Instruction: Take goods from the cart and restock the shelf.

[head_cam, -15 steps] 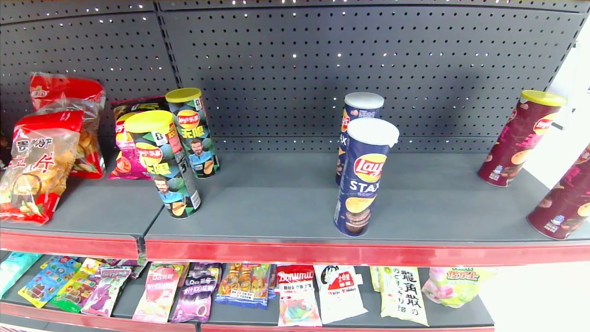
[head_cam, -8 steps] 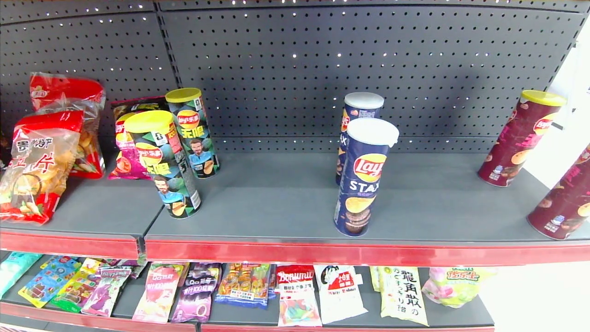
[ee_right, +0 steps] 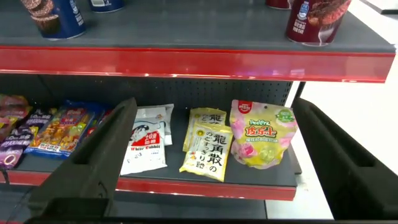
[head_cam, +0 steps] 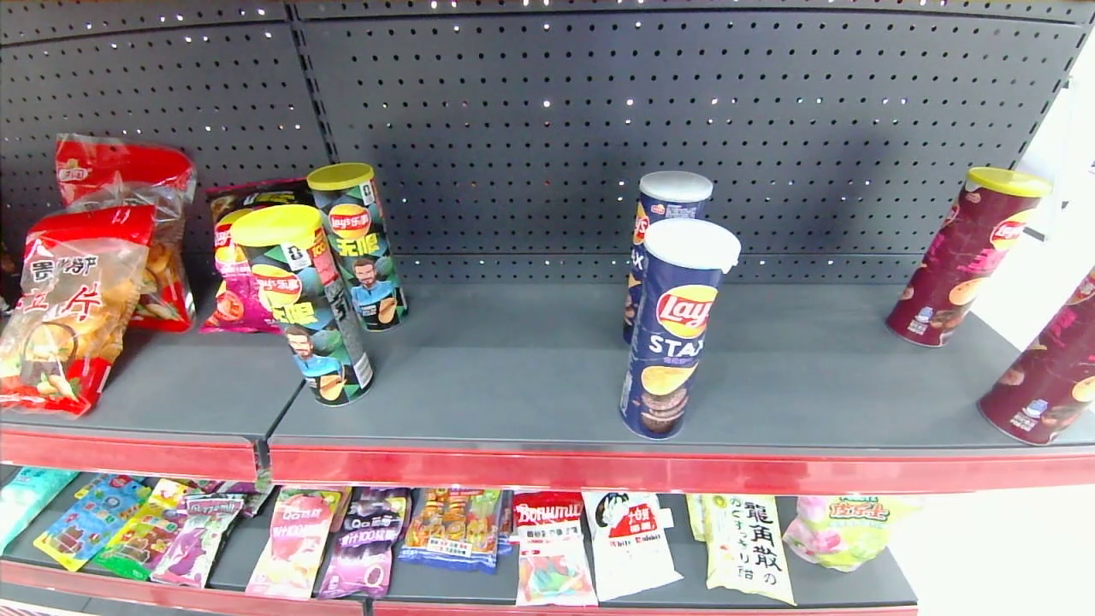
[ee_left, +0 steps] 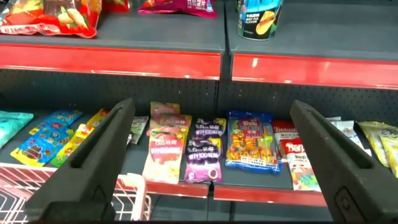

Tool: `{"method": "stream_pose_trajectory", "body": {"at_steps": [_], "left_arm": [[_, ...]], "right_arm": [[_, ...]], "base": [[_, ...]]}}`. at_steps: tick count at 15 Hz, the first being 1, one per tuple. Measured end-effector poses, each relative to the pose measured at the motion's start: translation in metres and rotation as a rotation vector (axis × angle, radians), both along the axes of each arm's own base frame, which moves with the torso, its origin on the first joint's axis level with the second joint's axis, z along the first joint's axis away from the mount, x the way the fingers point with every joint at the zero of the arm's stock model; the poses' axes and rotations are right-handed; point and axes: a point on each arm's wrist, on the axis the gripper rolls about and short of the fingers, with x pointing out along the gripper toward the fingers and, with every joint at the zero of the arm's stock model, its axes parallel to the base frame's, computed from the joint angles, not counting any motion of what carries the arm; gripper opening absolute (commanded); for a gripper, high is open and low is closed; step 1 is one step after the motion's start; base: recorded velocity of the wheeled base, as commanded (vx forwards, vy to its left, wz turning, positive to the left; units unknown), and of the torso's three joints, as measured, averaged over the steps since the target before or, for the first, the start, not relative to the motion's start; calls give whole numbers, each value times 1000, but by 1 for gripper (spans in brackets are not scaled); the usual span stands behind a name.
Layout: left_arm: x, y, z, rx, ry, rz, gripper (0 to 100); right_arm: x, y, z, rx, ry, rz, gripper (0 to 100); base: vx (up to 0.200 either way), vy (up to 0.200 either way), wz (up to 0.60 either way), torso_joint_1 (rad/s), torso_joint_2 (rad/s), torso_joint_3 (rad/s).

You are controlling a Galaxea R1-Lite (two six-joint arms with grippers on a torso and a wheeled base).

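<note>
1. My left gripper (ee_left: 211,106) is opened wide and holds nothing; its two fingers (ee_left: 93,155) stand far from each other.
2. It is in front of the upper shelf (head_cam: 513,376), lower than the shelf's red front edge. It faces the candy packets (ee_left: 205,149) that lie flat on the board under the upper shelf.
3. My right gripper (ee_right: 214,102) is also opened wide and empty. It is also lower than the upper shelf, toward its right end. It faces a white packet (ee_right: 146,146), a yellow packet (ee_right: 208,143) and a pink-green bag (ee_right: 261,134).
4. A corner of the wire cart (ee_left: 18,186) is near my left gripper, well below the upper shelf. I cannot tell which goods are in it.
5. On the upper shelf three pairs of cans stand upright, each pair one behind the other: yellow-lid cans (head_cam: 299,299) toward the left, blue cans (head_cam: 676,334) in the middle and maroon cans (head_cam: 962,257) at the right end. All are above both grippers and apart from them.
6. Red snack bags (head_cam: 73,308) lean at the left end of the upper shelf.
</note>
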Motion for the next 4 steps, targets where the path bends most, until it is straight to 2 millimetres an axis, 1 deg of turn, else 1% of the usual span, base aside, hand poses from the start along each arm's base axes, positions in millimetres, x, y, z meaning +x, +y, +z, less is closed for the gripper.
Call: {"method": "stream_pose_trajectory", "body": {"at_steps": [4], "left_arm": [[0, 0, 0, 11, -1, -3, 100]], "right_arm": [[0, 0, 0, 0, 0, -3, 100]], "base": [[0, 0, 0, 0, 0, 0]]}}
